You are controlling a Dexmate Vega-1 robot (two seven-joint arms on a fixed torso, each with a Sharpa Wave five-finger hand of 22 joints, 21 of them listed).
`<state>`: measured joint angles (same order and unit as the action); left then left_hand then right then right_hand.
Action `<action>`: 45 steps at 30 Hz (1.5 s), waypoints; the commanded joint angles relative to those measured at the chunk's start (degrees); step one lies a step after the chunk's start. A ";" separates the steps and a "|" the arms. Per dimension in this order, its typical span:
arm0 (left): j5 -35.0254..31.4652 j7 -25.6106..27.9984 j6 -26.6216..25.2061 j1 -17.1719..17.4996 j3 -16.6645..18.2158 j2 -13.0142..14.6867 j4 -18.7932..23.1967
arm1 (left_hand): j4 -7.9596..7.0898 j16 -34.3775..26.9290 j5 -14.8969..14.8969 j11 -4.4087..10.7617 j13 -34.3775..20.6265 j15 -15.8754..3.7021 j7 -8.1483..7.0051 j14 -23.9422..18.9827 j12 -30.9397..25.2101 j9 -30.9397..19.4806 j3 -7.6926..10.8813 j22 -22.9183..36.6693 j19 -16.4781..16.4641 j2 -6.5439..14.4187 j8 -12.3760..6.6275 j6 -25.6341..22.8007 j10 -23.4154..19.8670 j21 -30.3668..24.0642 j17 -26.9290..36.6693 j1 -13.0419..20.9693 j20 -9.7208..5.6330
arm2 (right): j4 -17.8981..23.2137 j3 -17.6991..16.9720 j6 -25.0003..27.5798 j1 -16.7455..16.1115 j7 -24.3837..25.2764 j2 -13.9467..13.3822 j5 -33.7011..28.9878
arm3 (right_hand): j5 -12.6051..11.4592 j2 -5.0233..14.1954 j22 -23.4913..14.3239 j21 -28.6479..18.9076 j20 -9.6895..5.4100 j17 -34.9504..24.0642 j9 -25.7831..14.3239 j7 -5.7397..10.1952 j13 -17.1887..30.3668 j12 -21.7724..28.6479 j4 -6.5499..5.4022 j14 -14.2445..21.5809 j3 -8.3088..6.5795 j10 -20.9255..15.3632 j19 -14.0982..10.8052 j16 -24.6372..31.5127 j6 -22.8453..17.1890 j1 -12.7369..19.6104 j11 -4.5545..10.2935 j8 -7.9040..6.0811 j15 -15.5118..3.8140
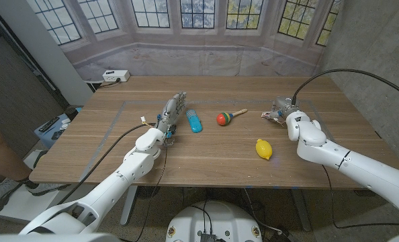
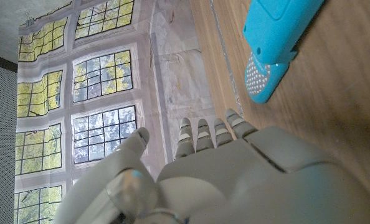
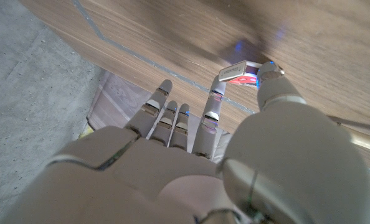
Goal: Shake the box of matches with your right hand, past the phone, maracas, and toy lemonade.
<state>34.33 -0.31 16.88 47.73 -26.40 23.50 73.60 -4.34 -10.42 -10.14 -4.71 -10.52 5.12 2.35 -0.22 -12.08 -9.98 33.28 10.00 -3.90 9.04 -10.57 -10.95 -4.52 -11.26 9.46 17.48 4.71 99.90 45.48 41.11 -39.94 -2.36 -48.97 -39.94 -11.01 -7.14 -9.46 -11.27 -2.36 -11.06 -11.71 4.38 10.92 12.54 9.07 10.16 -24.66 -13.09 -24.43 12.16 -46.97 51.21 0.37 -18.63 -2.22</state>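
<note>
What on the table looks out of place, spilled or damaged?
Nothing stands out. The phone, maraca and lemon lie apart on the table, intact, with nothing spilled. The right hand pinches the matchbox between thumb and a finger; the left hand waits beside the phone.

Maraca [image 1: 225, 119] and lemon [image 1: 264, 149] stand apart; bare table [image 1: 213, 158] lies between.
</note>
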 commanded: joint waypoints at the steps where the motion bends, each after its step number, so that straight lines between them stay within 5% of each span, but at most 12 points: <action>1: 0.19 -0.24 -0.46 0.06 -0.03 0.28 0.29 | 0.07 0.14 0.08 0.25 -0.32 0.20 -0.15 -0.13 -0.31 -0.28 0.26 0.08 -0.17 0.02 -0.20 -0.51 -0.49 -0.12 0.28 -0.41 0.04 | -0.72 -0.26 0.23 -0.62 1.26 0.82 1.45 | 0.02 0.10 -0.25 -0.29 0.10 -0.27 -0.18 0.03 0.19 0.05 -0.30 0.87 -0.13 -0.43 -0.46 0.49 -0.78 -0.14 -0.04 0.07 -0.24; 45: 0.84 -1.89 -0.49 -1.32 0.16 0.17 -1.85 | 0.40 0.21 0.11 0.25 -0.35 0.20 -0.08 -0.19 -0.14 -0.30 0.50 0.08 -0.20 -0.16 -0.08 -0.67 -0.61 -0.08 0.28 -0.77 0.02 | 3.59 -2.80 3.30 -3.42 9.74 2.35 5.52 | 0.13 0.28 -0.24 -0.20 -0.11 -0.13 -0.17 0.27 0.19 -0.10 0.06 2.33 -0.18 -2.19 -1.67 0.52 -3.38 0.77 0.31 -0.08 -0.76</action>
<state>35.04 -1.82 16.53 46.83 -26.30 23.59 72.22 -4.19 -10.42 -10.14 -4.60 -10.52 5.12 2.14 -0.21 -12.08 -9.98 33.43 10.00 -3.89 8.81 -10.57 -11.16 -4.61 -11.27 9.46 17.26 4.70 101.70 44.02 43.51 -42.34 5.15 -46.95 -35.90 -11.01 -6.91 -9.46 -11.27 -2.66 -11.05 -11.61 4.50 10.92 12.54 9.08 12.10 -24.66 -14.91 -25.56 12.55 -49.75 51.44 0.75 -18.58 -2.32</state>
